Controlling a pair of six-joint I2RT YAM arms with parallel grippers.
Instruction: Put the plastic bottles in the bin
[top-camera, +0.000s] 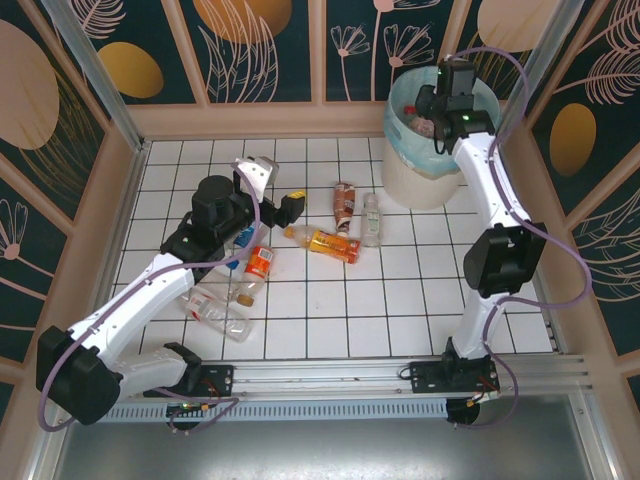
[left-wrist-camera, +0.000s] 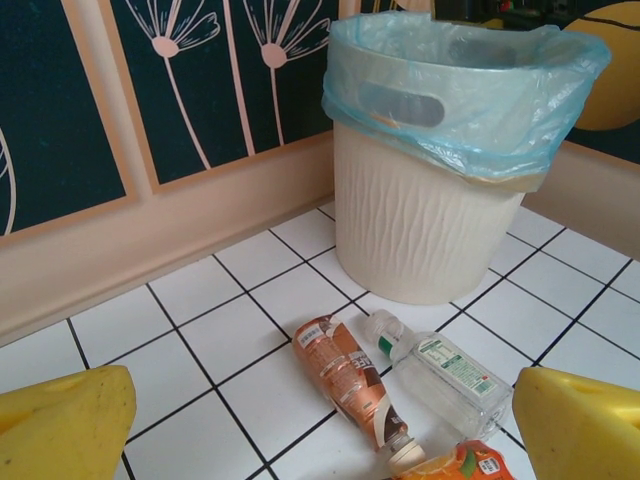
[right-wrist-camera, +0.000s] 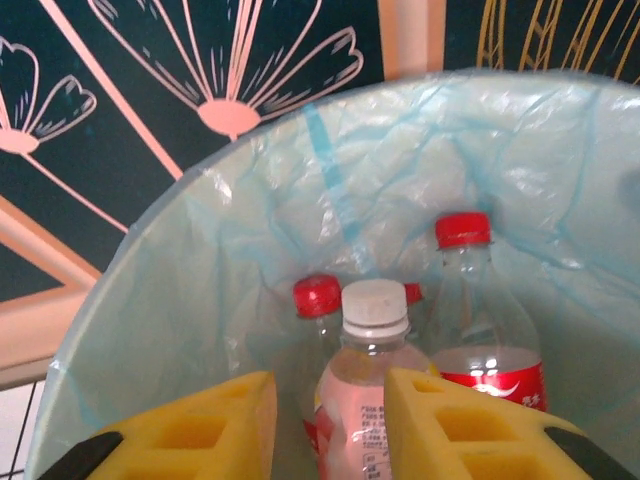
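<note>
- Pink bottle (right-wrist-camera: 355, 400): below the right gripper (right-wrist-camera: 330, 385) fingers, in the bin (right-wrist-camera: 150, 300), which also holds red-capped bottles (right-wrist-camera: 487, 340).
- Other bottles (top-camera: 333, 243): lying on the tiled table (top-camera: 400, 300) near the bin.
- Left gripper (left-wrist-camera: 325, 385): jaws wide apart.

Bright, even light is spread across the tiles (top-camera: 320, 300); soft shadows are cast beneath the left arm (top-camera: 140, 290). The left fingertips (left-wrist-camera: 60, 425), at seven and five o'clock, are rendered blurred; sheen is caught on the bin liner (left-wrist-camera: 470, 90).
</note>
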